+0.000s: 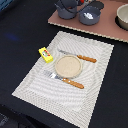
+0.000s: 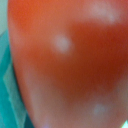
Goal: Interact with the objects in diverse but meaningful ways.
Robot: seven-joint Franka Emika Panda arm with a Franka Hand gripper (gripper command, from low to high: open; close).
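A striped cream placemat (image 1: 67,67) lies on a dark table (image 1: 20,30) in the exterior view. At the middle of the mat sits a round tan plate (image 1: 67,65). Just beyond the plate lies an orange-handled knife (image 1: 79,56), and on the near side lies an orange-handled fork (image 1: 66,80); both rest at a slant, close beside the plate's rim. Toward the exterior view's left, on the edge of the mat, lies a small yellow packet with red marks (image 1: 46,54). At the far side of the table is a pinkish-brown board (image 1: 107,27). On it stand a grey pot (image 1: 66,10) with a dark handle and, just beside it toward the exterior view's right, a grey frying pan (image 1: 90,16) holding something white (image 1: 88,16), too small to identify. Near the exterior view's right edge a pale bowl (image 1: 123,17) is partly cut off. The arm and gripper do not show in the exterior view. The wrist view is almost wholly filled by a blurred, glossy red tomato (image 2: 70,65) very close to the lens, with a few pale highlights on its skin and a sliver of teal at one edge. The fingers do not show, so whether they are spread, narrowed or holding the tomato cannot be told.
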